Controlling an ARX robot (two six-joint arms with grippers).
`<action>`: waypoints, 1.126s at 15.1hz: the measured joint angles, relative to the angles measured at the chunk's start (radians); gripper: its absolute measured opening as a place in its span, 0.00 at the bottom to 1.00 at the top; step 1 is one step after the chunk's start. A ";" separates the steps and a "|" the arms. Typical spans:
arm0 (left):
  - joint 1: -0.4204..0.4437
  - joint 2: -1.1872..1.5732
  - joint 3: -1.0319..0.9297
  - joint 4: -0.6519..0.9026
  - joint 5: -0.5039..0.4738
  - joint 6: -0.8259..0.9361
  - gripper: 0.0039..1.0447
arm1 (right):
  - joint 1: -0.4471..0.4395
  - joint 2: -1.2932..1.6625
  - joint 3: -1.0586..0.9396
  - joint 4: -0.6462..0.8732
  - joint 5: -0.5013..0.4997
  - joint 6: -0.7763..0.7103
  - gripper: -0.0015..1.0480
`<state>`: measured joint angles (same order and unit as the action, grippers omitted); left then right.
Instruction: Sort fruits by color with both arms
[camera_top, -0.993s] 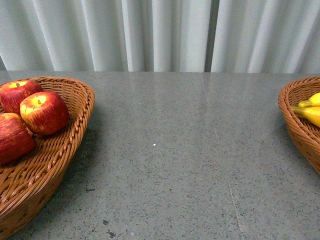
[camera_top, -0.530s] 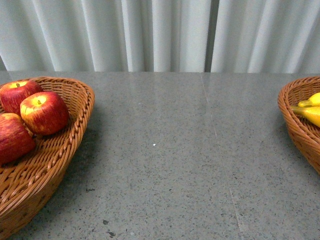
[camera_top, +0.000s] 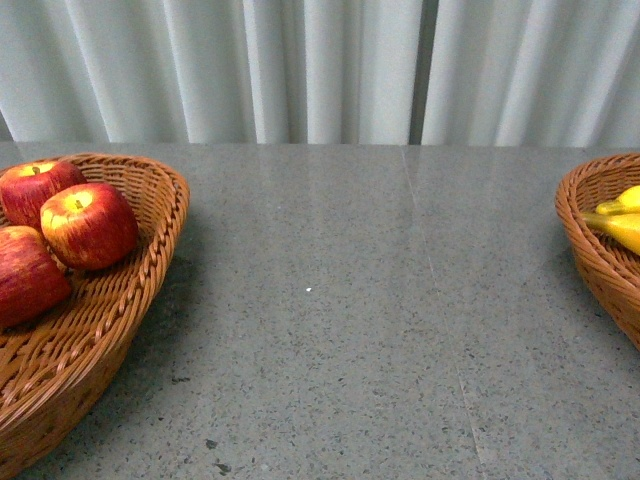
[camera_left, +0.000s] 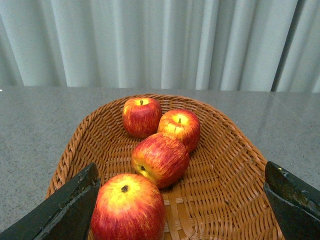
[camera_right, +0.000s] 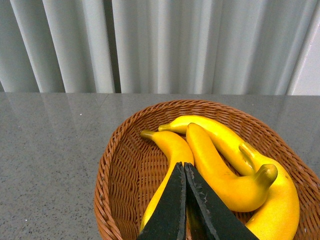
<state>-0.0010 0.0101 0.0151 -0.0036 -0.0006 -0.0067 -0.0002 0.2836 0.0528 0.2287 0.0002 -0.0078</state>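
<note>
Several red apples lie in a wicker basket (camera_left: 222, 172); the nearest apple (camera_left: 127, 210) sits between the fingers of my left gripper (camera_left: 181, 172), which hangs open over the basket and touches nothing. The front view shows that basket (camera_top: 165, 235) at the left with an apple (camera_top: 88, 225) on top. Four yellow bananas lie in a second wicker basket (camera_right: 112, 165). My right gripper (camera_right: 184, 166) is shut and empty just above one banana (camera_right: 170, 147). In the front view the banana basket (camera_top: 590, 250) sits at the right edge, and neither gripper shows there.
Both baskets stand on a grey speckled stone tabletop (camera_top: 350, 300), with bare surface between them. A pale pleated curtain (camera_top: 320, 70) hangs behind the table's far edge.
</note>
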 joint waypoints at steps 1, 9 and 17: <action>0.000 0.000 0.000 0.000 0.000 0.000 0.94 | 0.000 -0.018 -0.005 -0.011 0.000 0.000 0.02; 0.000 0.000 0.000 -0.001 0.001 0.000 0.94 | 0.000 -0.279 -0.039 -0.213 -0.002 0.000 0.02; 0.000 0.000 0.000 0.000 0.000 0.000 0.94 | 0.000 -0.280 -0.040 -0.233 0.000 0.000 0.02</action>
<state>-0.0010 0.0101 0.0151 -0.0036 -0.0002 -0.0063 -0.0002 0.0040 0.0128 -0.0048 0.0002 -0.0074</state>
